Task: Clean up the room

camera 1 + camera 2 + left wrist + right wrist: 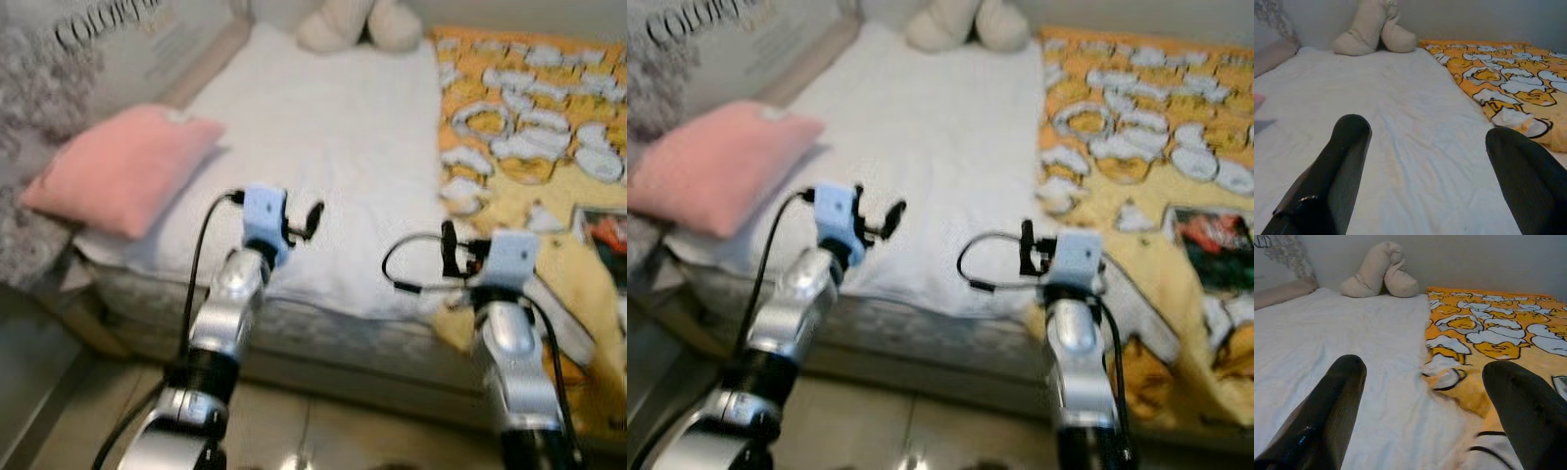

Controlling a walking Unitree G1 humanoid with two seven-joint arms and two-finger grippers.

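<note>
The robot stands at the foot edge of the bed (pixel 323 147), both arms raised over the white sheet. The left gripper (pixel 1420 161) has its fingers spread wide with nothing between them, and the right gripper (pixel 1425 406) is likewise spread and empty. The yellow blanket (pixel 529 147) covers the bed's right side, its ragged inner edge running lengthwise from the near edge toward the wall, with a bunched corner (pixel 1447 377) lying just ahead of the right gripper and slightly to its right. The right arm looks the nearer for that edge. The pink pillow (pixel 122 166) rests at the left, nearer the left arm, and a cream plush toy (pixel 358 24) sits at the far end.
</note>
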